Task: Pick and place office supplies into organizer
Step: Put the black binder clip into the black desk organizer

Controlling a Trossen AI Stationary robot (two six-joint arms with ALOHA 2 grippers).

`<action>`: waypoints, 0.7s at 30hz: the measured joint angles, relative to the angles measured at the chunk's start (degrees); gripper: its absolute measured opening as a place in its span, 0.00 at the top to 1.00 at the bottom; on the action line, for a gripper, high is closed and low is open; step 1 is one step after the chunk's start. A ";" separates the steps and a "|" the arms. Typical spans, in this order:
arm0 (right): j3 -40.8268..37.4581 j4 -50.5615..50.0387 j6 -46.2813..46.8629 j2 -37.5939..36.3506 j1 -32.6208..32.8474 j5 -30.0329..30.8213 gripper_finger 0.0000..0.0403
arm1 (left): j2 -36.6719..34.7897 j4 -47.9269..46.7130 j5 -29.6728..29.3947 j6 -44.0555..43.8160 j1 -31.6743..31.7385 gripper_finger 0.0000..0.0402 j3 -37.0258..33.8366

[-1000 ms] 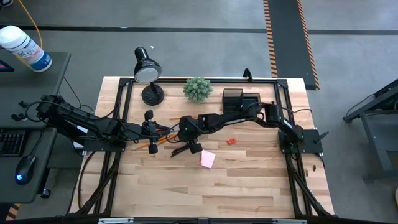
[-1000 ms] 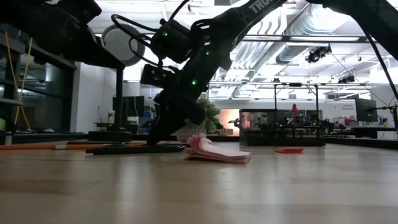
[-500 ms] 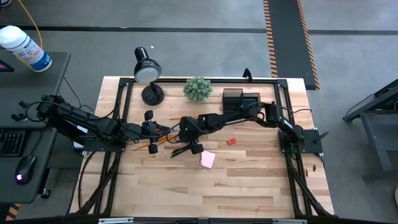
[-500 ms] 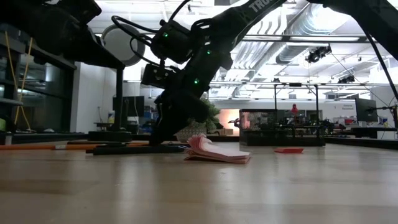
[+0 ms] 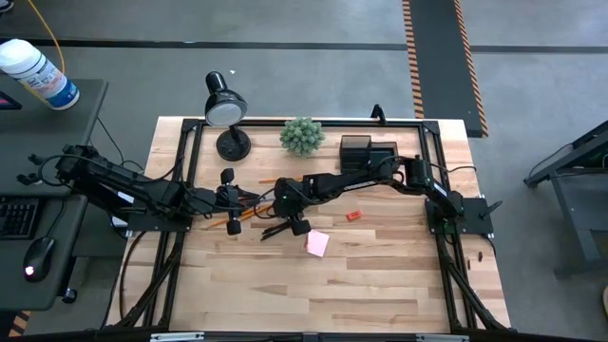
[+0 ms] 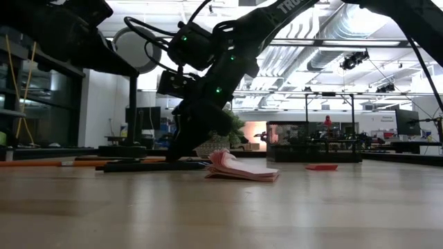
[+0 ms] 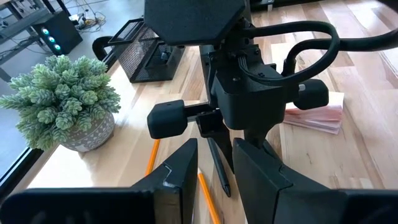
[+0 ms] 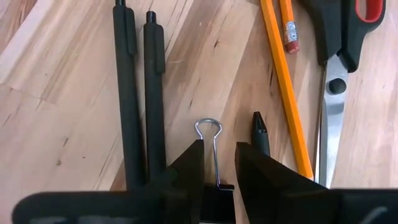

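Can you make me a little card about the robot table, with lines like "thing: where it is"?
Right claw: down at the table, part open over a binder clip
Left claw: open, holding nothing, facing the right arm
Black pens: side by side on the wood, next to the clip
Pencils: lying between the clip and the red-handled scissors
Pink sticky pad: on the table, apart from the pile
Red eraser: alone on the wood
Organizer: at the back edge, beside the plant

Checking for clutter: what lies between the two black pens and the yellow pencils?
In the right wrist view, a binder clip under the right claw, and a third pen, lie between pens and pencils.
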 joint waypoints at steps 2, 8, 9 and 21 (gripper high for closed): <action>0.00 0.13 0.02 0.00 0.02 0.00 0.80 | 0.01 0.00 0.00 -0.01 0.01 0.78 0.00; -0.02 0.35 0.03 0.00 0.02 -0.02 0.80 | 0.01 0.00 0.00 -0.01 0.00 0.78 -0.01; -0.02 0.35 0.20 0.00 0.02 -0.05 0.80 | 0.01 0.00 0.00 -0.01 0.01 0.78 -0.01; -0.02 2.25 0.80 -0.05 0.04 -0.81 0.80 | 0.02 0.00 0.00 -0.01 0.00 0.78 -0.01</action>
